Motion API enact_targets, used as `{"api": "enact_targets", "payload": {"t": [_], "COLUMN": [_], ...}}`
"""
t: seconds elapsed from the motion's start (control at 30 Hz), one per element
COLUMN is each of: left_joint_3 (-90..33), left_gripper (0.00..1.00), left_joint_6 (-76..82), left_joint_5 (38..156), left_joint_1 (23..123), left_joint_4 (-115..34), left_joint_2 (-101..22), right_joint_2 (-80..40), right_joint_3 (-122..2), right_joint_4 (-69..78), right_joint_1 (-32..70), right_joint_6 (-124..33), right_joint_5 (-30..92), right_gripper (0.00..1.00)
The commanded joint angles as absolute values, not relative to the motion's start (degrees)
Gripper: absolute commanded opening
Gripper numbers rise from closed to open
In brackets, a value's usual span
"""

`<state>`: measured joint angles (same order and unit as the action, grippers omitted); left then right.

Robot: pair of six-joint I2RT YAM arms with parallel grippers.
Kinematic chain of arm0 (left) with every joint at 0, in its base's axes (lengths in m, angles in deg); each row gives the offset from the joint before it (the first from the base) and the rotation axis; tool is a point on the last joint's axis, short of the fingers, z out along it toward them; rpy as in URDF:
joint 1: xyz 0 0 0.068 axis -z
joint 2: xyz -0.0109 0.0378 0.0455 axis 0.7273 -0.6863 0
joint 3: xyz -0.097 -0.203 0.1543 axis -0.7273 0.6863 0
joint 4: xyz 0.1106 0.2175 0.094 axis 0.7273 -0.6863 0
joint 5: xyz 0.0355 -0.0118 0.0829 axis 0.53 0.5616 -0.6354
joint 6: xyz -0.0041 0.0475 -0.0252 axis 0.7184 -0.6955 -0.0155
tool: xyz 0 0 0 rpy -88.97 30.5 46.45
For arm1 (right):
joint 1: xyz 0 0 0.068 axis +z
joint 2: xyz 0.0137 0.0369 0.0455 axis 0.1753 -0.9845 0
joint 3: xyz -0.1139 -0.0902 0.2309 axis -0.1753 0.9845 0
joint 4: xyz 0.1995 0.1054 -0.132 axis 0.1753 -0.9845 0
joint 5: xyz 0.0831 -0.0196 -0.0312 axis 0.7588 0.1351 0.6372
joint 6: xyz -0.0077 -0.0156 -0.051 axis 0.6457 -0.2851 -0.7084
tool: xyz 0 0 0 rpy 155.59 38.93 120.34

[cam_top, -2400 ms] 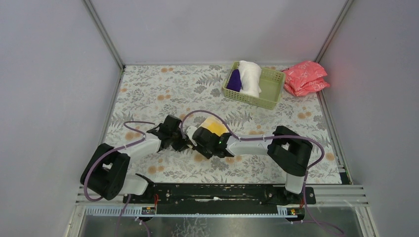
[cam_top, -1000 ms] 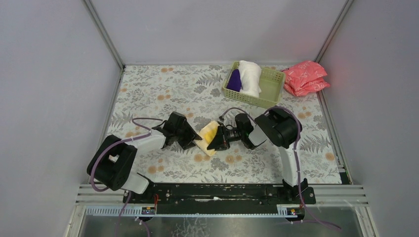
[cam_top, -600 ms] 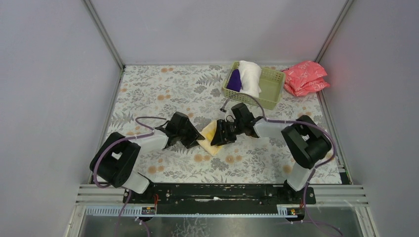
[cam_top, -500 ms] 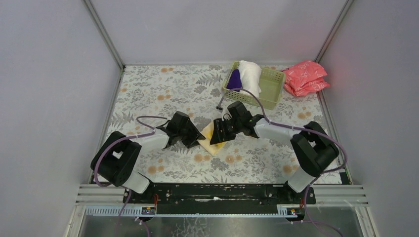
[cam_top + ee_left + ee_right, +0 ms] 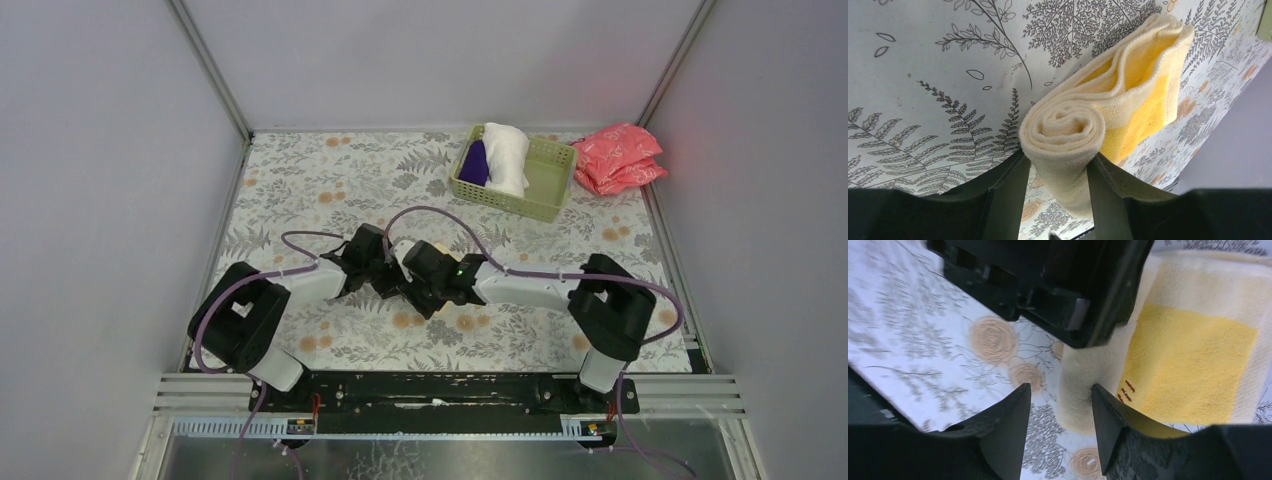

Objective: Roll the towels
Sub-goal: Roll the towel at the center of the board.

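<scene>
Towels, three in sight. Pale yellow towel (image 5: 1083,125) lies on the flower-printed table (image 5: 300,190), left of the light green basket (image 5: 520,206) and nearer the arm bases than it. From above it is hidden under the two wrists. One end is wound into a tight spiral; the other end is flat, folded in layers, with a brighter yellow face showing. Left gripper (image 5: 1058,159) clamps the spiral, one finger pressing each side of the roll, the roll's end facing the wrist camera. Right gripper (image 5: 1061,390) meets the same towel from the basket side, head to head with the left one. Its jaws stand apart, with the edge of the roll just past the tips and partly in the gap, nothing pinched. A few short red stitches show on the towel near one right finger. White towel (image 5: 505,157), rolled, sits inside the basket and rises above its rim. Dark purple towel (image 5: 475,163) is tucked against it at the basket's left end. Pink-red packets (image 5: 618,157) lie just right of the basket; whether they touch it, cannot tell.
</scene>
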<state>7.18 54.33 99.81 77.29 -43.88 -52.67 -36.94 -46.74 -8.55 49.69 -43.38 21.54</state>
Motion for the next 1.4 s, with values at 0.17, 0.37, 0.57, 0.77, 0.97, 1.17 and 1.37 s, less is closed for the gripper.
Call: {"api": "enact_targets", "payload": {"t": [0.17, 0.37, 0.57, 0.77, 0.97, 1.17, 1.37], "left_joint_3": [9.4, 10.1, 13.1, 16.9, 18.6, 19.4, 17.5], "left_gripper": [0.47, 0.53, 0.67, 0.81, 0.84, 0.85, 0.84], "left_joint_6": [51.6, 52.1, 53.6, 55.7, 56.8, 56.8, 57.0], "left_joint_5": [95.8, 95.0, 93.3, 90.7, 91.2, 93.8, 98.0], "left_joint_1": [78.0, 78.0, 77.1, 76.5, 76.5, 76.5, 76.5], "left_joint_4": [-51.4, -52.2, -54.8, -60.2, -64.7, -62.2, -53.4], "left_joint_2": [-56.1, -52.8, -43.0, -30.0, -22.9, -22.5, -30.2], "right_joint_2": [-45.3, -48.5, -47.4, -44.6, -46.2, -51.5, -56.1], "right_joint_3": [-48.8, -48.3, -48.9, -47.1, -41.8, -35.2, -31.4], "right_joint_4": [-11.1, -12.3, -11.1, -3.4, 12.3, 36.2, 46.3], "right_joint_1": [52.8, 52.7, 52.0, 45.9, 36.7, 30.1, 26.4], "right_joint_6": [-50.3, -51.5, -50.6, -42.7, -28.4, -9.1, 1.4], "right_joint_5": [9.3, 8.5, 26.1, 50.0, 71.9, 83.4, 85.4], "right_gripper": [0.54, 0.43, 0.11, 0.0, 0.0, 0.03, 0.08]}}
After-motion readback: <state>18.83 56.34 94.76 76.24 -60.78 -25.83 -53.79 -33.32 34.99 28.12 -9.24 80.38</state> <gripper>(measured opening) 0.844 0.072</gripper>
